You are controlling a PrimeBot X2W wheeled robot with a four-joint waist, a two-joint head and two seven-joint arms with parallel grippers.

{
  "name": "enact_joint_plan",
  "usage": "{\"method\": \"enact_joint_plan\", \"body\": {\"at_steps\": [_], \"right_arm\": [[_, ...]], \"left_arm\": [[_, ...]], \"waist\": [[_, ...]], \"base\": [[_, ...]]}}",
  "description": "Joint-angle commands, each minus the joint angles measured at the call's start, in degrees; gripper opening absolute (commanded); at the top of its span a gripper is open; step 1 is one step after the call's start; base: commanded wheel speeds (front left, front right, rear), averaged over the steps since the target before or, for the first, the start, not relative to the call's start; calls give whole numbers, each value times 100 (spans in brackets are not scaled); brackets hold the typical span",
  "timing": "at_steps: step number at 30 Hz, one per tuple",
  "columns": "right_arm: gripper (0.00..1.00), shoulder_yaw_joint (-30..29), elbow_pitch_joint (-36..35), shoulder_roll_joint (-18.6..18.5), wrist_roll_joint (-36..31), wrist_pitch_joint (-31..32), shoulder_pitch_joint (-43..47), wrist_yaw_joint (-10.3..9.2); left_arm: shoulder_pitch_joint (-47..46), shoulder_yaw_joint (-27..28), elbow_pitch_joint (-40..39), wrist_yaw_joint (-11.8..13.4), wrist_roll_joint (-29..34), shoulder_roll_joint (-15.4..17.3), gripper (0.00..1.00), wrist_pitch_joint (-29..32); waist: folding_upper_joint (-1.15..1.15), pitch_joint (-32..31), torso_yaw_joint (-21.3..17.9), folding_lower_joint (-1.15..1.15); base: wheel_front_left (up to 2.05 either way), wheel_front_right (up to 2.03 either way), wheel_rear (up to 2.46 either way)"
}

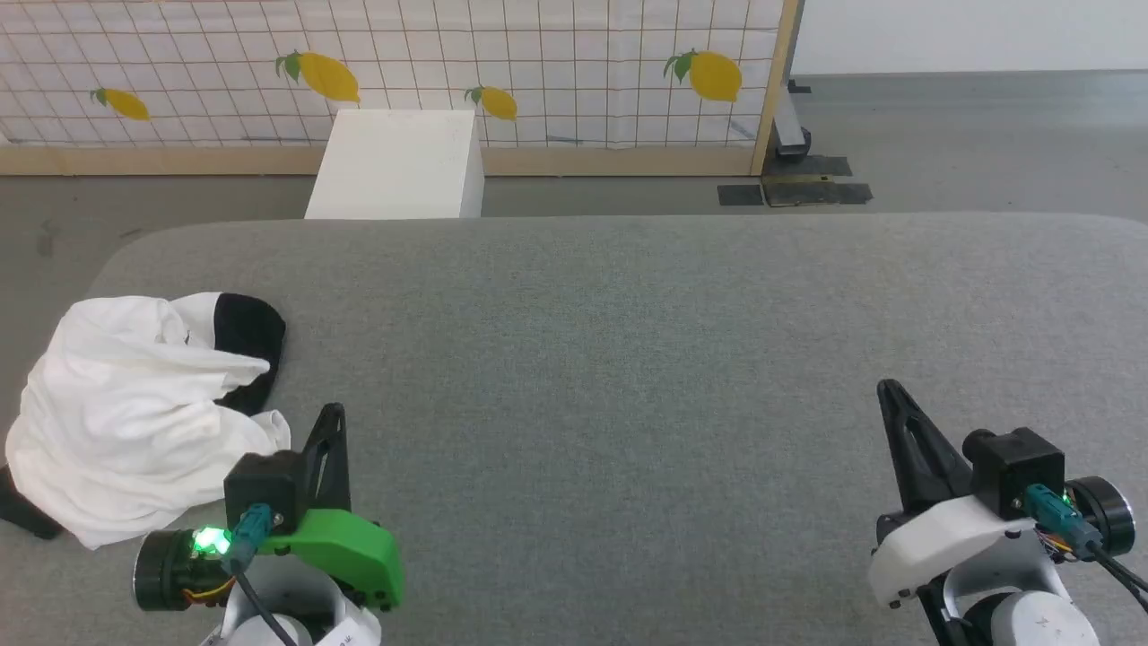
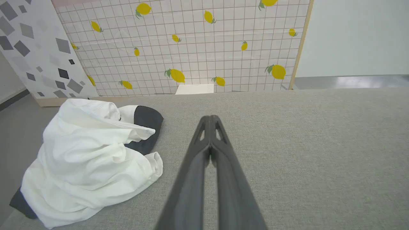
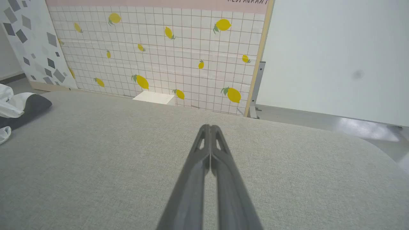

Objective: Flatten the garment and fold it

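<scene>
The garment [image 1: 134,404], a white T-shirt with black sleeve parts, lies crumpled in a heap at the left edge of the grey table [image 1: 628,341]. In the left wrist view the garment [image 2: 86,159] sits left of my fingers, apart from them. My left gripper [image 1: 334,414] is shut and empty, just right of the heap's near corner. My right gripper [image 1: 888,390] is shut and empty at the lower right, far from the cloth. In the right wrist view a black and white bit of the garment [image 3: 19,107] shows at the far left edge.
A white box [image 1: 399,166] stands on the floor behind the table's far edge. Behind it runs a tiled panel with lemon prints [image 1: 538,63] on a wooden frame. Grey floor lies beyond the table at right, with a metal foot [image 1: 794,135].
</scene>
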Motion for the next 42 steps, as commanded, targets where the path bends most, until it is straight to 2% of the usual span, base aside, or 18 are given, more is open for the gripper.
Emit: {"method": "enact_joint_plan", "body": {"at_steps": [1,26,27,42], "right_arm": [[0,9,-28,14,-35,2,85,-11],[0,9,-28,14,-35,2,85,-11],[100,0,0,0,0,0,0,0],[100,-5,78,-2,35,-104,-36,-1]], "left_arm": [[77,18,-15,36,73,-26,0,8],[77,18,-15,36,73,-26,0,8],[1,-1,0,0,0,0,100,0],[-56,-111,112,71,-127,0,100,-132]], "waist": [[45,0,0,0],[45,0,0,0],[0,0,0,0],[4,0,50,0]], "base": [[0,0,0],[0,0,0],[0,0,0],[0,0,0]]}}
